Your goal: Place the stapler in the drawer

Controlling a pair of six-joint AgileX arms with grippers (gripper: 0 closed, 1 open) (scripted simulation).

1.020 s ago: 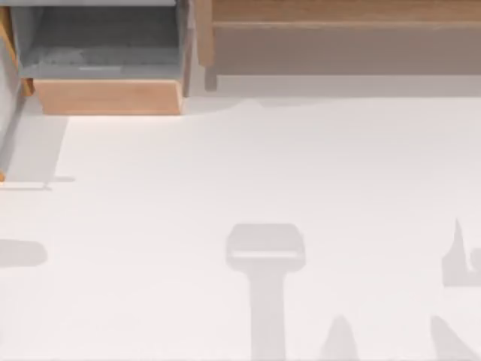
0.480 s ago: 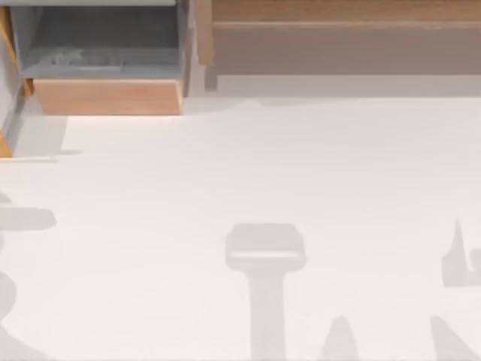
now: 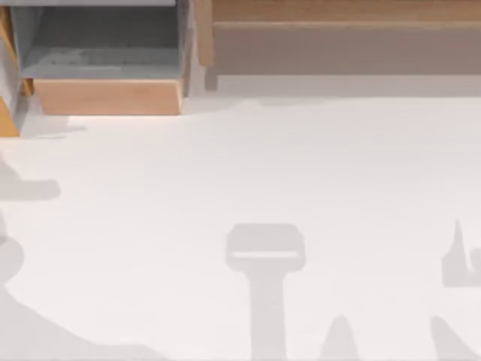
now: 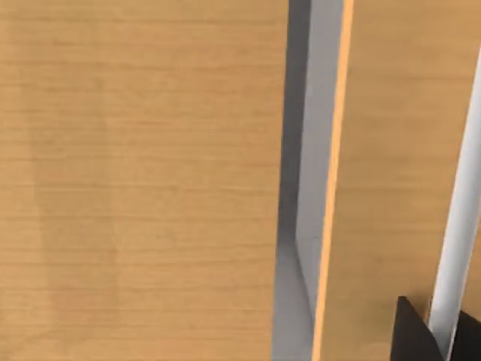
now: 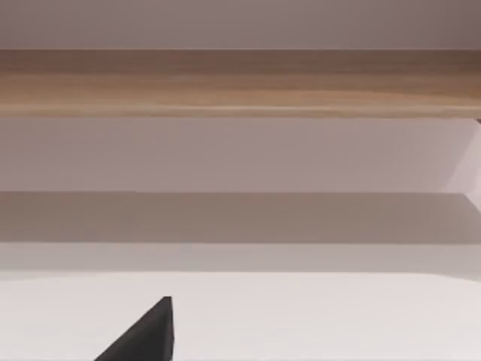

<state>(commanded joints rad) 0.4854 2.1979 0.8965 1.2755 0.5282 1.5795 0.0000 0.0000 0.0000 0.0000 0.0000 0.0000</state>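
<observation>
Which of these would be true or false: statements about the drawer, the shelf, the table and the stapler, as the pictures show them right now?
1. The drawer sits at the top view's upper left, pulled open. True.
2. A stapler lies out on the white table. False: the table surface carries shadows, no stapler.
3. The long wooden shelf stands to the right of the drawer. True.
4. The drawer's front panel is painted black. False: it is light tan wood, with grey inner walls behind it.
5. The right wrist view looks toward a wooden shelf edge. True.
</observation>
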